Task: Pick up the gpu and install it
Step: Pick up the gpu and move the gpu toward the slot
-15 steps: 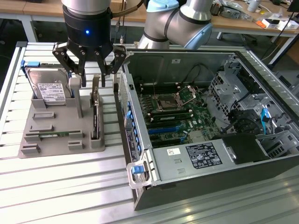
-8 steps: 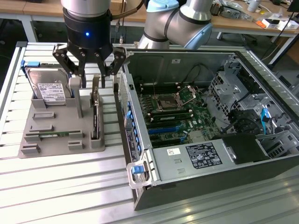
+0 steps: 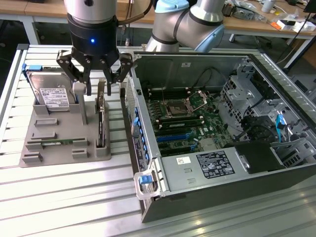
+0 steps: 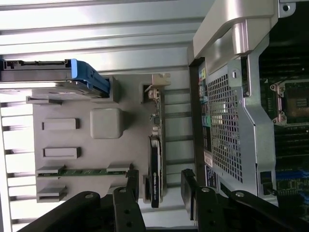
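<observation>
The gpu [image 3: 101, 122] stands on edge in a slot at the exterior view's right side of a grey holder [image 3: 64, 148], its silver bracket end toward the back. In the wrist view the gpu [image 4: 155, 154] appears as a thin grey-beige card with a black fan edge. My gripper [image 3: 98, 88] hangs open just above the card's back end, one finger on each side and neither touching it. In the wrist view the gripper [image 4: 159, 189] straddles the card, with dark fingers [image 4: 131, 186] spread wide.
A silver hard drive [image 3: 49, 94] with a white label leans at the holder's back. A narrow memory stick [image 3: 57, 143] lies in a front slot. The open computer case [image 3: 276, 163] with its green motherboard [image 3: 182, 118] stands close on the exterior view's right of the holder.
</observation>
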Available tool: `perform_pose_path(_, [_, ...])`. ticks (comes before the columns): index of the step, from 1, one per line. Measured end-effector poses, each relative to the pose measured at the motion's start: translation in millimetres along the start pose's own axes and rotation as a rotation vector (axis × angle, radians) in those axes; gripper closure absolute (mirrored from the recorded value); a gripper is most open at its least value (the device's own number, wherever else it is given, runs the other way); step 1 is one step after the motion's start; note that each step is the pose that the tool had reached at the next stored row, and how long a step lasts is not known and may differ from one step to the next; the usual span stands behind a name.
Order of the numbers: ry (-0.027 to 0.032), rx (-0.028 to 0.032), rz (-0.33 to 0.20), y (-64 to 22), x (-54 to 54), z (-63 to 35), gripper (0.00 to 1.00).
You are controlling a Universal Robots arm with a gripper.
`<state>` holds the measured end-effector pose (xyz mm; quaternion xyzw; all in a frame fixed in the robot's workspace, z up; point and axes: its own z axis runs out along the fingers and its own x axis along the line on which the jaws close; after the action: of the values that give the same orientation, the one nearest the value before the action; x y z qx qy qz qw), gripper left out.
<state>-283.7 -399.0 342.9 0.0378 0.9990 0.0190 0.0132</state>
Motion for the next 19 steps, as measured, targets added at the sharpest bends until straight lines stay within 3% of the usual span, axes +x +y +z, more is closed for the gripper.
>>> perform_pose_path(19, [0.0,0.0,0.0,-0.5,0.4,14.1,0.52])
